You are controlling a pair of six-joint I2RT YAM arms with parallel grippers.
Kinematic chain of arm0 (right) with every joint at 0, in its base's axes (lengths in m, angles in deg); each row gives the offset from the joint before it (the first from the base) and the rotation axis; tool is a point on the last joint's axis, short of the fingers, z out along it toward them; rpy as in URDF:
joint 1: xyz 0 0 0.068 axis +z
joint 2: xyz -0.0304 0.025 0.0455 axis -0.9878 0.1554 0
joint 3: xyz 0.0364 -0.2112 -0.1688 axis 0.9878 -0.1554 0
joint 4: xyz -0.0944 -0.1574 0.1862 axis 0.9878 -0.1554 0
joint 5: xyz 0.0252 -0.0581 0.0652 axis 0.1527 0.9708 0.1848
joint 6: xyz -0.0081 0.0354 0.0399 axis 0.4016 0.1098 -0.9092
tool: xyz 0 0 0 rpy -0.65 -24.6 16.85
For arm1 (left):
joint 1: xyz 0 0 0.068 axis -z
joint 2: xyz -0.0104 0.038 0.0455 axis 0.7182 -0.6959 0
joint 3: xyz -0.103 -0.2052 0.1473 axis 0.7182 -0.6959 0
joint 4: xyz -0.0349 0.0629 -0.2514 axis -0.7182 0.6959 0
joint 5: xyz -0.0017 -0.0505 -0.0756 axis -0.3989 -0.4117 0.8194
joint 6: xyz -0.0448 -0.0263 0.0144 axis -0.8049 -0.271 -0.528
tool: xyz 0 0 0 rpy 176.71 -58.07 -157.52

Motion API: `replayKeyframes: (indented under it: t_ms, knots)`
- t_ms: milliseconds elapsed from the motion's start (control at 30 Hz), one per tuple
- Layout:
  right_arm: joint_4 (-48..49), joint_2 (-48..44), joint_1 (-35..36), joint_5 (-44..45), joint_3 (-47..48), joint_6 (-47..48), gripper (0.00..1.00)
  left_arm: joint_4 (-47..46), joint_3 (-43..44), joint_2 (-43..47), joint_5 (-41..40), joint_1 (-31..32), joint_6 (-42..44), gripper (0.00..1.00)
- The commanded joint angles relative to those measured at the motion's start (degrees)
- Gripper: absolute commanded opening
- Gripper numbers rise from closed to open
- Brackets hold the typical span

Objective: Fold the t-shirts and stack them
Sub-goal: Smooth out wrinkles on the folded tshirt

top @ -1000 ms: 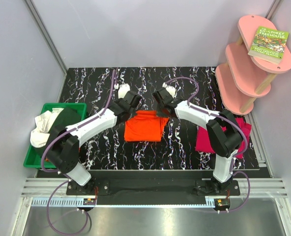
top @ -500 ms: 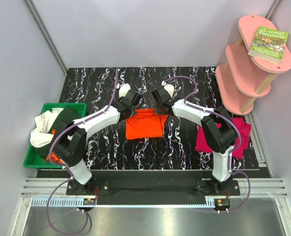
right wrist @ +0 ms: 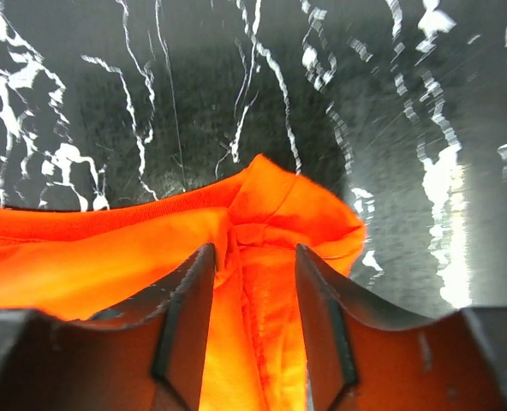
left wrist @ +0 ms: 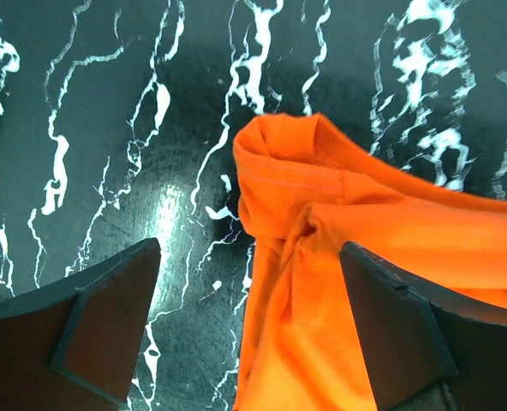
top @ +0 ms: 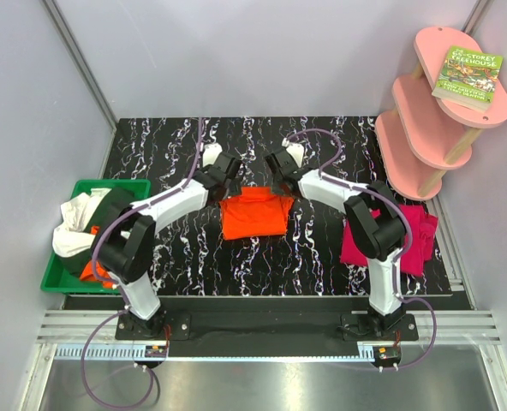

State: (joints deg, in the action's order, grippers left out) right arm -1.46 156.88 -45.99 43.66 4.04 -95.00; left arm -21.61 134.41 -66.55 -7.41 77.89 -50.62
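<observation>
Bright orange folded cloth t-shirt (top: 253, 216) lies mid-way across the black white-veined tabletop (top: 322, 145), far edge running left-right, an arm at each far corner and the cloth reaching back toward the bases. Left gripper (left wrist: 249, 248) jaws are wide apart over its corner; right gripper (right wrist: 253, 253) jaws are partly apart around a cloth ridge, no visible pinch. Magenta-pink cloth t-shirt (top: 420, 231) sits well right, so stacking probably favours the right arm.

Soft matt orange cloth t-shirt (left wrist: 305, 300), glossy black marbled table (left wrist: 108, 128)
</observation>
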Motion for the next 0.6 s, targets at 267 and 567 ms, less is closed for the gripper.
replayKeyframes:
  t_ms: [267,567]
  knots:
    - [4.2,-10.8,3.0,-8.5,-7.6,-2.1,0.00,-6.6,-4.2,6.6,8.9,4.6,-2.9,0.36]
    - [4.3,-1.8,3.2,-11.9,-4.9,-1.9,0.00,-8.1,-7.4,0.4,12.8,6.5,-5.7,0.00]
